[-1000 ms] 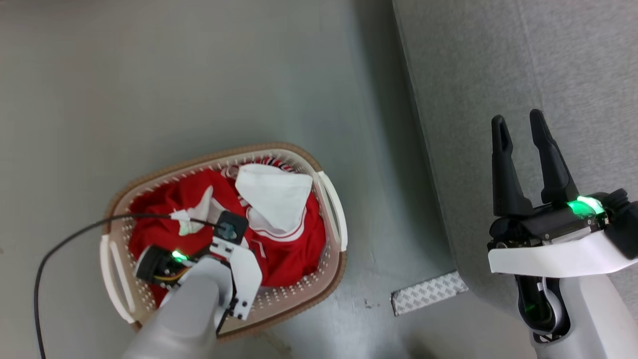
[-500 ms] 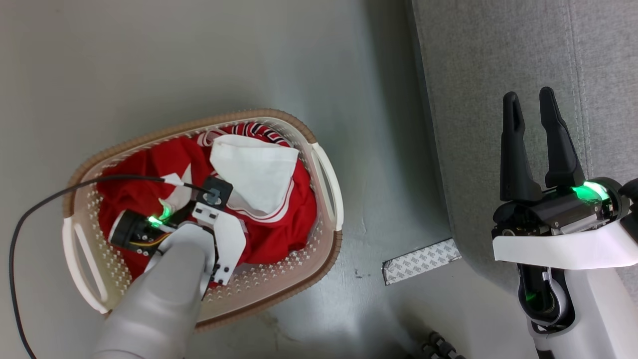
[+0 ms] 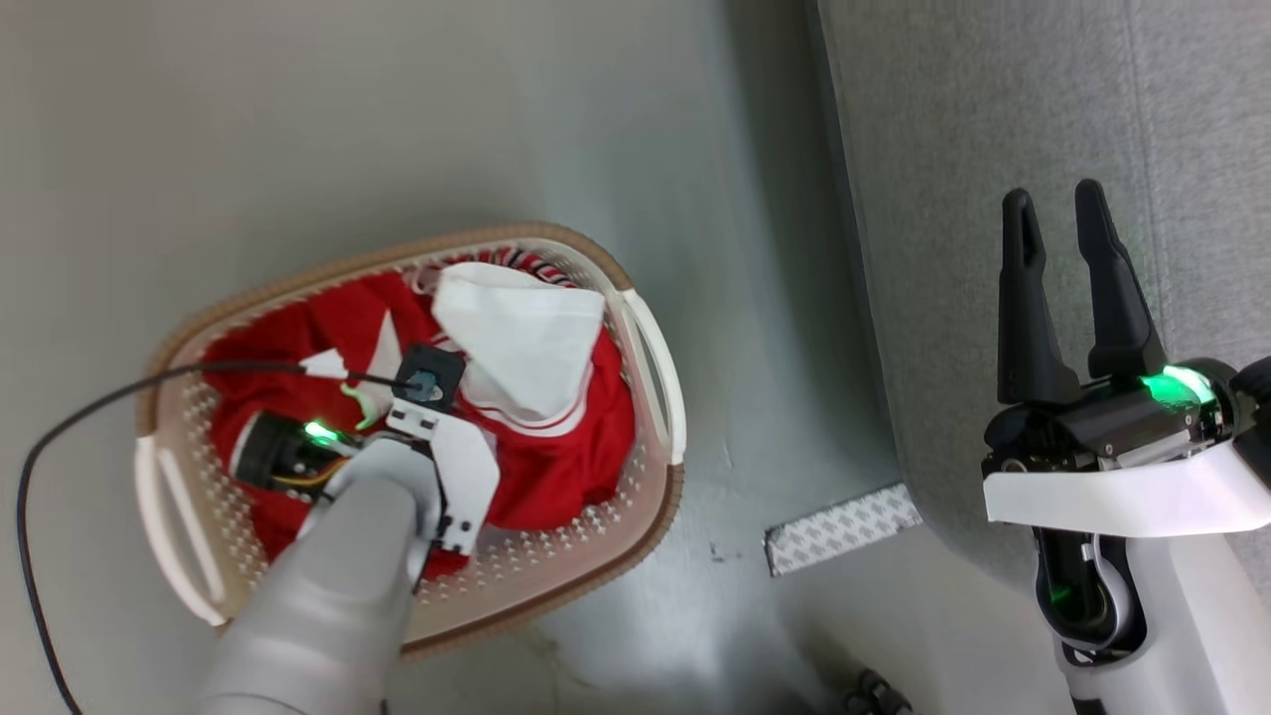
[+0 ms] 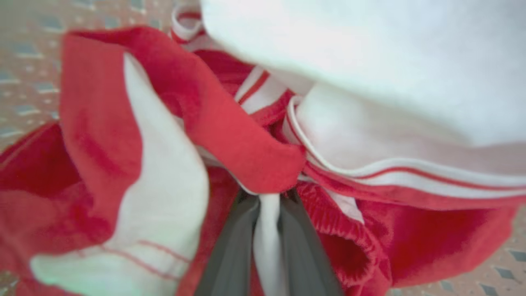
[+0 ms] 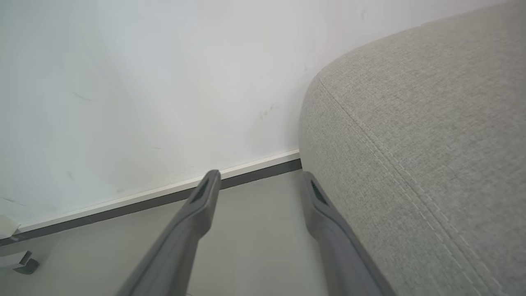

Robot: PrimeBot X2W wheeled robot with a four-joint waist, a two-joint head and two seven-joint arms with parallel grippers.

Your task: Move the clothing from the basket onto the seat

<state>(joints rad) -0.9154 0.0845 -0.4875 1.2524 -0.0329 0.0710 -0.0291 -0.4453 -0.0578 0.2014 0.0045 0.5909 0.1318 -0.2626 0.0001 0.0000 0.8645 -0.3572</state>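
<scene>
The cream basket (image 3: 650, 357) with its brown rim stands on the floor at the left, and it holds the red and white clothing (image 3: 556, 467). My left wrist (image 3: 442, 467) points down into the basket and hides the fingers in the head view. In the left wrist view my left gripper (image 4: 269, 199) is shut on a white strip of the clothing (image 4: 246, 148), with red folds around it. My right gripper (image 3: 1058, 209) is open and holds nothing above the left edge of the grey seat (image 3: 973, 119). The right wrist view shows this gripper (image 5: 261, 181) beside the seat (image 5: 419, 144).
A patterned grey strip (image 3: 842, 528) lies on the floor at the foot of the seat. A black cable (image 3: 99, 412) loops from my left wrist over the basket's left side. A white wall (image 5: 144, 82) with a dark baseboard (image 5: 164, 199) stands beyond the seat.
The head camera has shifted, so the whole picture moved. My left gripper stays down in the basket and the clothing around it has bunched a little. The right gripper remains open.
</scene>
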